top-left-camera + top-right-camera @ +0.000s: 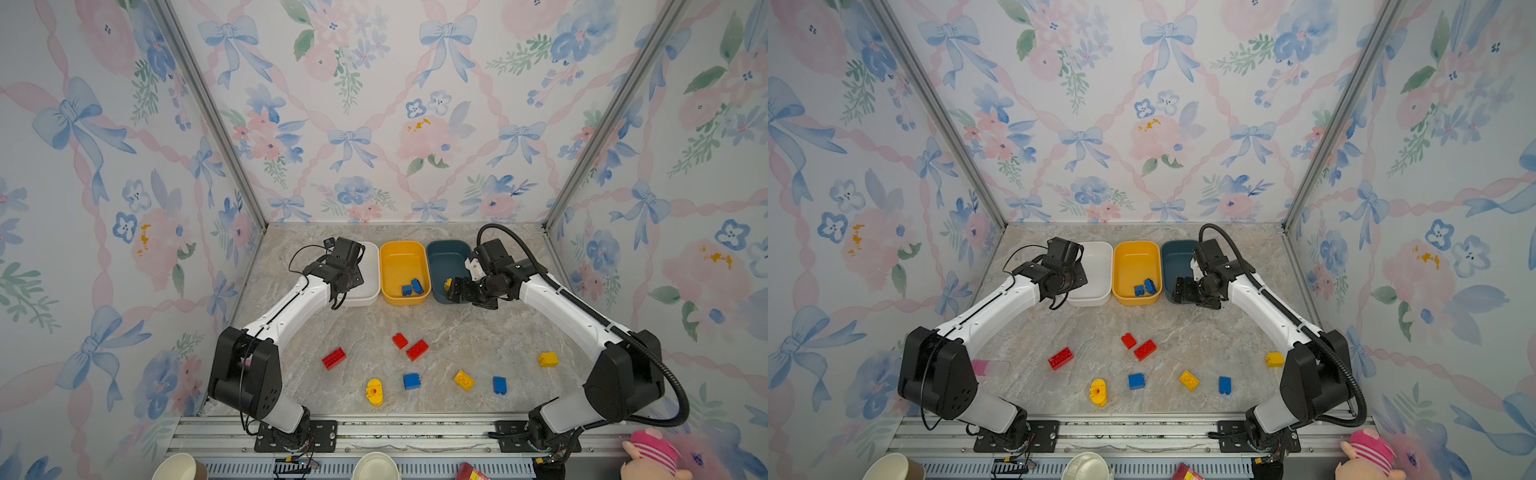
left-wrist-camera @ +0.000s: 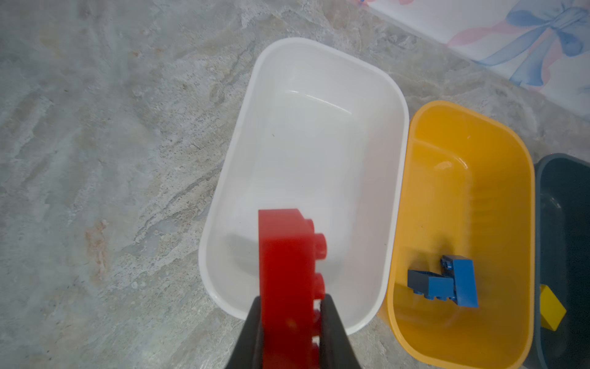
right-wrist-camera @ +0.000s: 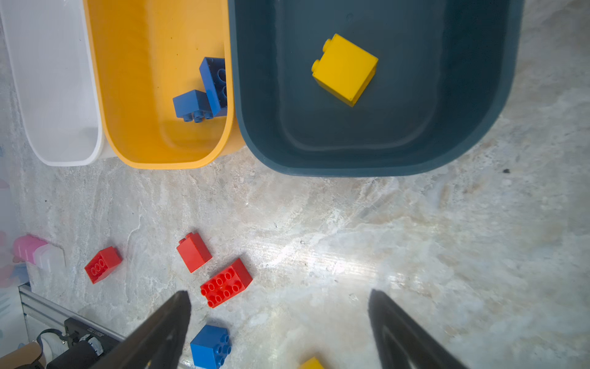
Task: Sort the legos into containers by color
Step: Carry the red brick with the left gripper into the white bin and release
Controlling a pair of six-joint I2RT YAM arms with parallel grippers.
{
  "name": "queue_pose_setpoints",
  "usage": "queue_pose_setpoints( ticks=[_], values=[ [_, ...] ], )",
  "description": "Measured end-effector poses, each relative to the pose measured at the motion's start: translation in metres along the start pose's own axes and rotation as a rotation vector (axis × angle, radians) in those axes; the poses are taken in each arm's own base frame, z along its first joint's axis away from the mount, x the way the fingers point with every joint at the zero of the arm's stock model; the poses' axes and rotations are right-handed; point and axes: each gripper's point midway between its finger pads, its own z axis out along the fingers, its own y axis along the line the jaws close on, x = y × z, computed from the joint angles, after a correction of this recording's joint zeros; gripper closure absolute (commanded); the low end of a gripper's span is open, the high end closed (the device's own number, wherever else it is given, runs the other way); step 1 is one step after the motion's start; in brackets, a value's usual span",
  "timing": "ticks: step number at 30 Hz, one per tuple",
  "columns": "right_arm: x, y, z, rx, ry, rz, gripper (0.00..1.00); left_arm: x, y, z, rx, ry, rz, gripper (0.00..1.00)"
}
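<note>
- Left wrist view: the left end effector (image 2: 291, 306) clamps one end of a red brick (image 2: 287, 252) over the empty white tub (image 2: 242, 134).
- Right end effector (image 3: 279, 295) gapes empty above the worktop (image 3: 447, 239), just beside the teal tub (image 3: 242, 96).
- Loose bricks (image 3: 226, 282) are probably light, rigid and slick; pinch opposite flat sides squarely, avoiding studs.

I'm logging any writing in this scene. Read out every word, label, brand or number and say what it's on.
Nothing can be read outright.
Label on the black motor housing, right wrist view: pale print, too small and blurred to read.
Red packet at the near edge in both top views: any print is too small.
The legos and containers: no lettering shows.
</note>
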Motion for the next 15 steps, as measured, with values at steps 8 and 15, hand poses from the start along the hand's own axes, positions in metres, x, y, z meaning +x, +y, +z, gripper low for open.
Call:
queue_pose_setpoints(
  ticks=[8, 15],
  values=[
    [0.006, -0.002, 0.001, 0.012, 0.004, 0.007, 0.1, 0.013, -0.024, 0.045, 0.002, 0.068, 0.142, 0.94],
    [0.011, -0.005, -0.003, 0.017, -0.004, 0.016, 0.1, 0.018, -0.026, 0.056, 0.003, 0.082, 0.177, 0.64]
  ],
)
